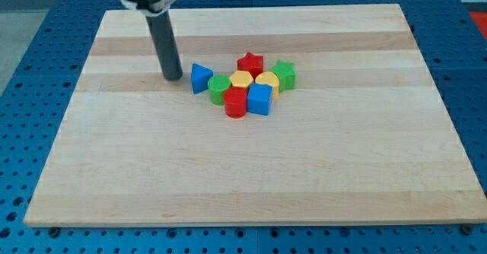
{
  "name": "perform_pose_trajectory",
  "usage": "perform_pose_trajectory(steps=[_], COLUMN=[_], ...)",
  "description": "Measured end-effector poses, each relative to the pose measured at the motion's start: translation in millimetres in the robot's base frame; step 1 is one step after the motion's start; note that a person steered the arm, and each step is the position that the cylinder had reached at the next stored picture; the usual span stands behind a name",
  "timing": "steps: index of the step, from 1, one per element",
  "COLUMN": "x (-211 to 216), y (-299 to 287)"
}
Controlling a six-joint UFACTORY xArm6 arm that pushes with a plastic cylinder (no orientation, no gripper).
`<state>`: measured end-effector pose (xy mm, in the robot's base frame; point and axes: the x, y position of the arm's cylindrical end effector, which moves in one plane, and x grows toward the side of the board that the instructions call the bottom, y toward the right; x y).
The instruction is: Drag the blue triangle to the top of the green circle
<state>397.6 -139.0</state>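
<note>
The blue triangle (200, 78) lies on the wooden board, touching the upper left side of the green circle (219, 89). My tip (173, 77) rests on the board just to the view's left of the blue triangle, with a small gap between them. The dark rod rises from it toward the view's top.
A tight cluster sits right of the green circle: a red cylinder (236, 102), a blue cube (259, 99), a yellow hexagon (241, 80), a yellow block (267, 80), a red star (250, 62) and a green star (284, 74). The board (251, 178) lies on a blue pegboard table.
</note>
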Motion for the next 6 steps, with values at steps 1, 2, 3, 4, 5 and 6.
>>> perform_pose_trajectory(steps=[1, 2, 3, 4, 5, 6], x=[22, -4, -32, -32, -6, -2], y=[0, 18, 38, 38, 50, 51])
